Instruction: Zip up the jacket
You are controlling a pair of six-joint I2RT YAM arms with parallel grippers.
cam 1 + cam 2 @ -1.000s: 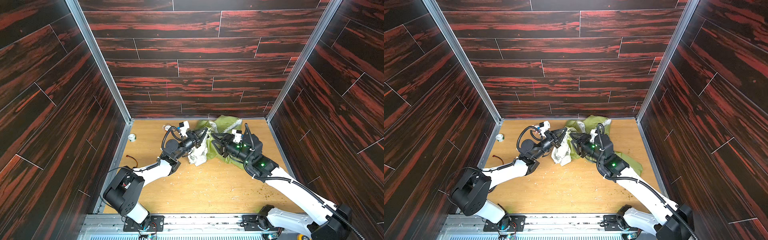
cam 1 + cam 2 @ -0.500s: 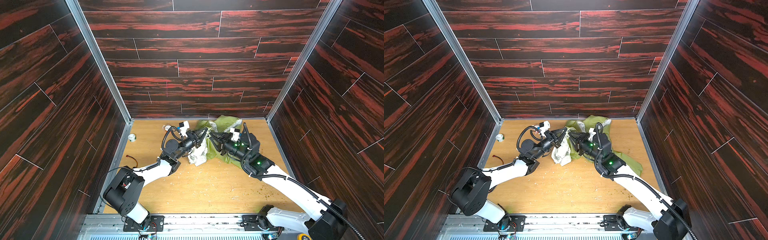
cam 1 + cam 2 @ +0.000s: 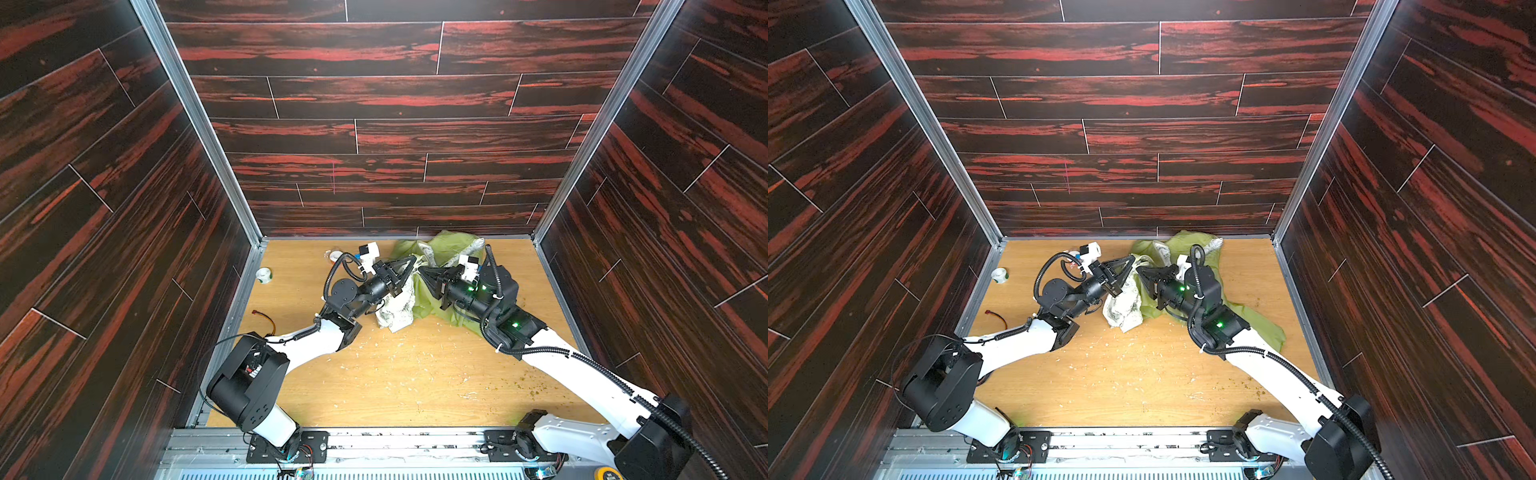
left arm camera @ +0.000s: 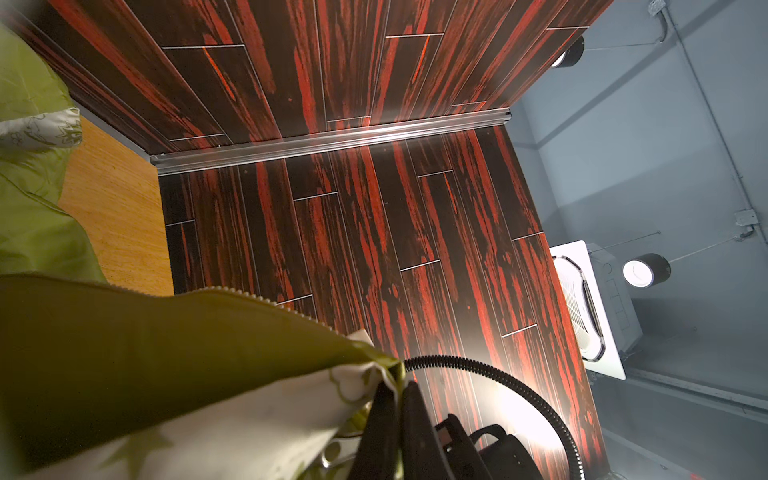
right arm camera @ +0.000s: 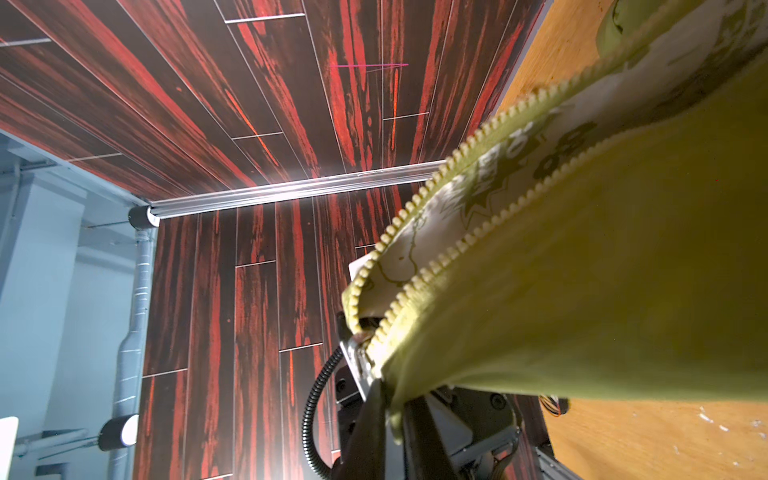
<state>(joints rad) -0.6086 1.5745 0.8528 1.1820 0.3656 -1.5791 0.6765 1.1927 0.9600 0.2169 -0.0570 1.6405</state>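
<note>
At the back of the table (image 3: 395,386), both top views: the jacket (image 3: 446,251) lies bunched, one part lifted between my arms. My left gripper (image 3: 412,261) and right gripper (image 3: 421,271) meet nearly tip to tip on it.

Left wrist view: my fingers (image 4: 384,428) are pressed together on a fold of green cloth and pale lining.

Right wrist view: my fingers are clamped on the jacket edge just beside the metal slider (image 5: 357,359). Above it the two rows of teeth (image 5: 457,166) gape apart, with lining showing between them.

Risks, as I judge them: the thin cloth may slip from either pinch. If I hold cloth and not the slider itself, pulling just drags the jacket. The lining could jam in the slider. With my tips this close, they could bump.

The table is light wood, scattered with pale flakes. A small white thing (image 3: 263,275) and a bit of wire (image 3: 266,320) sit near its left edge. Dark red-streaked walls (image 3: 374,99) close three sides.
</note>
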